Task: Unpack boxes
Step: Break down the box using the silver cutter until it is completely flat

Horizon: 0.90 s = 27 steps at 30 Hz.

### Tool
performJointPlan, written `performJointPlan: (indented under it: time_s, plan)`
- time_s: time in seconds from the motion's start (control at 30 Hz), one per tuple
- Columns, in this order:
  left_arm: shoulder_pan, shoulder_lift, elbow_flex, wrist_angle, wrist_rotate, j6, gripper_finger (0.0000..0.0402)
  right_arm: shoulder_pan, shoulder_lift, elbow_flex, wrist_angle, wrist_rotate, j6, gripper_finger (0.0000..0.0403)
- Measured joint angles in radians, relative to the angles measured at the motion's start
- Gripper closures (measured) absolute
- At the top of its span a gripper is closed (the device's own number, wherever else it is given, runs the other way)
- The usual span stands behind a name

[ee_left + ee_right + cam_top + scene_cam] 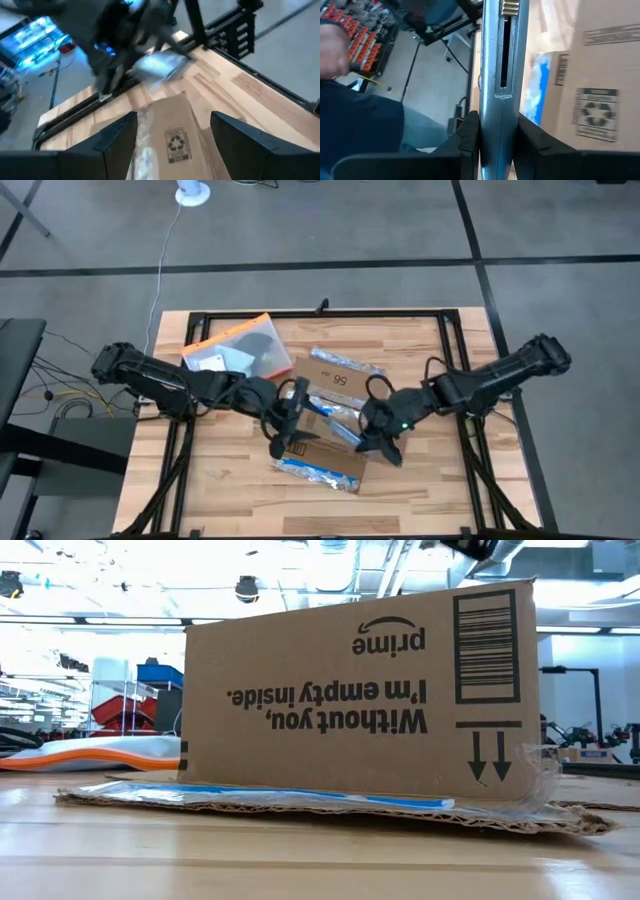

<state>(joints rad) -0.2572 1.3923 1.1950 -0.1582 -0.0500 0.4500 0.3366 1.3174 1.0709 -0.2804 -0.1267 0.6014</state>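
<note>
From above, the cardboard box [322,415] lies opened near the middle of the wooden bench [420,480], flaps spread flat. The left gripper [287,428] and the right gripper [376,435] both reach over it from either side. A clear pouch [237,347] with orange edging lies just beside the box.

At bench height, the box [360,690] stands on its flattened flap, print upside down.

The left wrist camera shows that gripper's fingers [117,137] spread apart over a box flap.

The right wrist camera shows its fingers [470,132] pinching a silver blade tool [501,75] beside the box.
</note>
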Motion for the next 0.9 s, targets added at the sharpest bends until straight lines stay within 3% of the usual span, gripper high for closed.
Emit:
performJointPlan:
  time_s: [0.3, 0.67, 0.9]
  plan:
    - [0.002, 0.001, 0.001, 0.065, -0.049, 0.055, 0.0164, -0.008, 0.039, 0.0, 0.054, -0.018, 0.008, 0.0346]
    - [-0.024, 0.011, 0.001, 0.062, 0.084, 0.019, 0.0164, -0.06, 0.111, 0.001, 0.148, -0.142, 0.011, 0.0346]
    - [-0.044, 0.038, 0.002, 0.069, 0.094, 0.035, 0.0164, -0.077, 0.113, -0.001, 0.151, -0.199, 0.015, 0.0346]
